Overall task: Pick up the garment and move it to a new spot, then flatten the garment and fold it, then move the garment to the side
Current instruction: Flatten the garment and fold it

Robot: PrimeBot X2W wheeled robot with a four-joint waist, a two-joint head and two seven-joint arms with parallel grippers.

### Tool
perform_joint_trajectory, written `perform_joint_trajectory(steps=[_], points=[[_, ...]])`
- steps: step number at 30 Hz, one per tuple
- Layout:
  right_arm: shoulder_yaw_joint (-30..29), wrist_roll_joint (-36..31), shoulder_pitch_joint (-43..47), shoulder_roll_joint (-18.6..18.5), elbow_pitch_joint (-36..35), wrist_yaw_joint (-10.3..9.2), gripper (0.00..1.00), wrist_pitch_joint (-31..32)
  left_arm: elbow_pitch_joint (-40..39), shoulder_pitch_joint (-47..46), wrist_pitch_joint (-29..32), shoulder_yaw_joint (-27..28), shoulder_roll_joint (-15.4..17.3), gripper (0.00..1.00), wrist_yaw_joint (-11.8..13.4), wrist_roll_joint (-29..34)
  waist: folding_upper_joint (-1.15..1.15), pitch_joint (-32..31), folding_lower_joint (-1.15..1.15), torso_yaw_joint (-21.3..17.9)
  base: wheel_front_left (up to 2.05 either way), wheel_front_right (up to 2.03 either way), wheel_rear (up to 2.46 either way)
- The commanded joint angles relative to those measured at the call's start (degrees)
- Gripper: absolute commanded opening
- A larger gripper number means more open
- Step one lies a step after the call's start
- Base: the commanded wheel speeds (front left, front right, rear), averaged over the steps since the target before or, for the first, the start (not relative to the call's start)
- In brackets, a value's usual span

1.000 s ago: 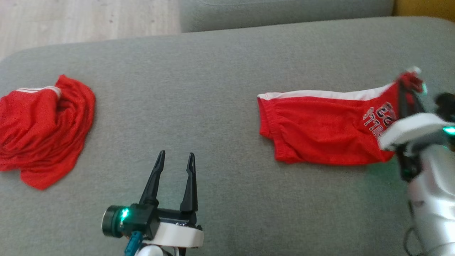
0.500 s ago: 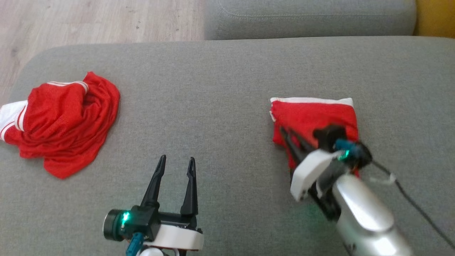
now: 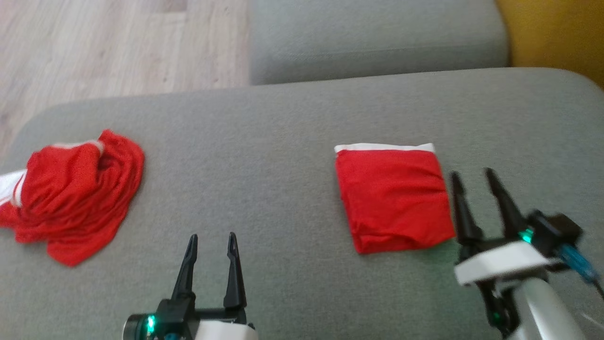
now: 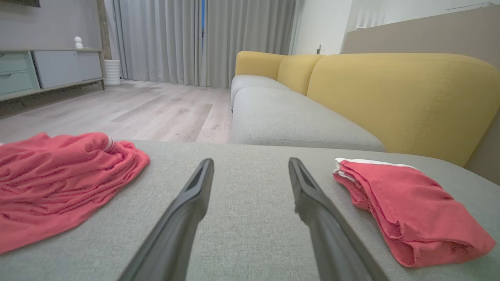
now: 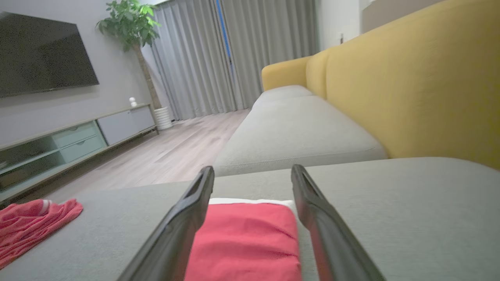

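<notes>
Right gripper moves at the lower right, fingers wide and empty, just beside the red garment, which lies folded on the grey cushion. It looks ready to move it aside.

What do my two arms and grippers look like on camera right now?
The left gripper and the right gripper match: each has two long, tapered black jaws on a black body, with a white wrist collar and a small green light. The right forearm is silvery, and a blue connector sticks out beside its gripper body.
</notes>
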Motion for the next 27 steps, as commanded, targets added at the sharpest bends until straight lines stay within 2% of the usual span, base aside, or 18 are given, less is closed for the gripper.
perform_joint_trajectory(steps=[1, 4, 11, 27], points=[[-1.32, -0.69, 0.60, 0.89, -4.68, -0.04, 1.00, -0.66, -2.22, -1.11, -0.53, 2.54, -0.03, 1.00, 0.59, 0.67, 0.00, -1.39, 0.01, -1.34, 0.00, 0.00, 0.00], [-3.34, -2.81, 5.08, 1.42, -8.16, -0.04, 1.00, -0.68, -2.44, -0.19, -0.53, 2.80, -0.03, 1.00, 1.14, 1.48, 0.00, -2.37, 0.01, -1.64, 0.00, 0.00, 0.00], [-4.99, -6.08, 13.48, 2.51, -9.67, -0.04, 1.00, -0.69, -2.86, 2.67, -0.53, 3.02, -0.03, 1.00, 1.10, 3.35, 0.00, -4.63, 0.01, -1.10, 0.00, 0.00, 0.00], [-5.07, -6.79, 16.84, 3.61, -10.39, -0.04, 1.00, -0.70, -2.20, 4.82, -0.53, 3.99, -0.03, 1.00, -0.30, 5.02, 0.00, -5.73, 0.01, -1.08, 0.00, 0.00, 0.00]])
